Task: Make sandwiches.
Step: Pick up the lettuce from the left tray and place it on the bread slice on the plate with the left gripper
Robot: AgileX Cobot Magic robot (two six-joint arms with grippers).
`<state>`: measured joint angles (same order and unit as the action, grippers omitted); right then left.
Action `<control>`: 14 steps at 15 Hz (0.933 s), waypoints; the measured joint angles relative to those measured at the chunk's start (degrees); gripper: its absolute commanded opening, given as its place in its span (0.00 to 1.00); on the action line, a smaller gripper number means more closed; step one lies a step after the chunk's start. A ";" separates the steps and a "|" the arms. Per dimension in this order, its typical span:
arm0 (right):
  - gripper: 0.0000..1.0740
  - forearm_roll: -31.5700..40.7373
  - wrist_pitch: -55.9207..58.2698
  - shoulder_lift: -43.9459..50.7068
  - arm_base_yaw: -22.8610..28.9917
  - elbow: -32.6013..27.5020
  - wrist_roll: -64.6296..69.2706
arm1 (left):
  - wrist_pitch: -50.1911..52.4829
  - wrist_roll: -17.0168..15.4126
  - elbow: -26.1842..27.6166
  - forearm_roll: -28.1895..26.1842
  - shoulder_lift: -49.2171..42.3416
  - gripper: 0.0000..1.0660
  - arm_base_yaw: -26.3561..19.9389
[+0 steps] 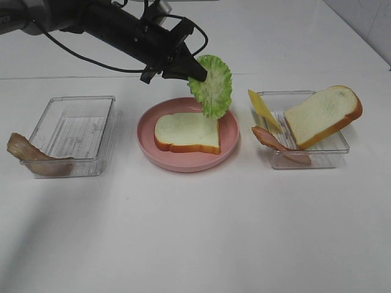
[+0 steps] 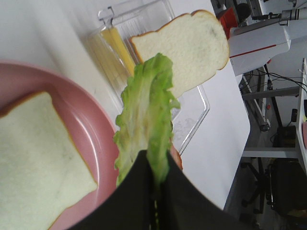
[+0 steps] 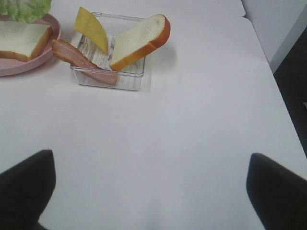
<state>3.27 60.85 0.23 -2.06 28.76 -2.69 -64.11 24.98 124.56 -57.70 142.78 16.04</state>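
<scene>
My left gripper (image 1: 194, 72) is shut on a green lettuce leaf (image 1: 212, 85), which hangs over the far right rim of the pink plate (image 1: 146, 131). One white bread slice (image 1: 187, 133) lies flat on that plate. In the left wrist view the lettuce (image 2: 146, 120) rises from between the closed black fingers (image 2: 177, 196), with the plated bread (image 2: 38, 163) beside it. My right gripper (image 3: 151, 191) is open over bare table, and nothing sits between its fingertips (image 3: 26, 187). A second bread slice (image 1: 324, 115), a cheese slice (image 1: 264, 110) and a bacon strip (image 1: 278, 145) lean in the right tray (image 1: 333, 146).
A clear tray (image 1: 73, 134) on the left has a bacon strip (image 1: 30, 155) draped over its near left corner. The black left arm reaches in from the upper left. The white table's right edge (image 3: 268, 67) shows in the right wrist view.
</scene>
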 measured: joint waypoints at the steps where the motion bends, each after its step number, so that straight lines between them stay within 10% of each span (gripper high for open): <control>1: 0.92 0.00 0.00 0.00 0.00 0.00 0.00 | -0.34 -0.29 0.00 -0.06 0.80 0.00 0.00; 14: 0.92 0.00 0.00 0.00 0.00 0.00 0.00 | -0.23 -8.42 0.00 13.29 4.93 0.06 -1.15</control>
<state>3.27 60.85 0.23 -2.06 28.76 -2.69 -64.34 16.56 124.56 -44.40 147.71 14.90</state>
